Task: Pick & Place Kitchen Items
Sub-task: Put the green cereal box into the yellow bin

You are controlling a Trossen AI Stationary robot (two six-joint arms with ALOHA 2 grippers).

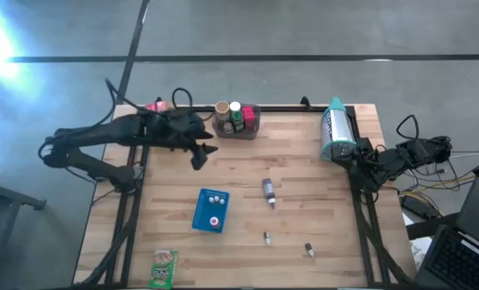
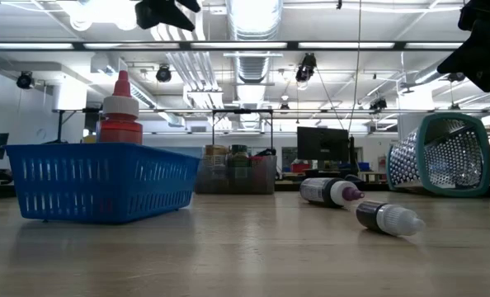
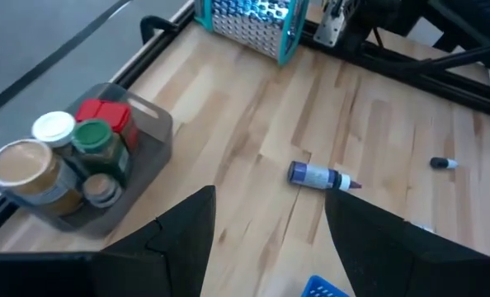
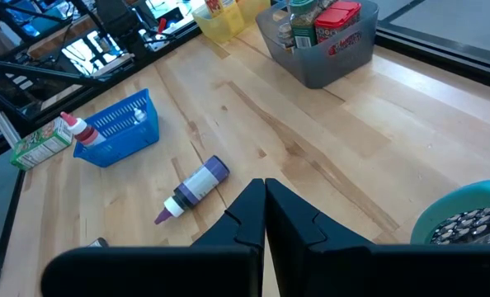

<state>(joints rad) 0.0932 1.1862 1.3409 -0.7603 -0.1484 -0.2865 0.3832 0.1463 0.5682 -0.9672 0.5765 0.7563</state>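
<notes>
Nearest the low camera, a small dark bottle [image 2: 389,218] is seen lying loose on the desk [image 1: 304,161], a purple-capped bottle [image 1: 268,192] beyond it. Jars and a red box are already gathered in the grey bin [image 1: 237,119]; four bottles stand in the blue tray [image 1: 210,210]. A green packet [image 1: 164,268] and two tiny bottles [image 1: 267,238] remain loose (much is judged left). The left end effector [image 1: 199,155] hovers half-open and empty near the bin; the right end effector [image 4: 265,198] is closed, empty.
</notes>
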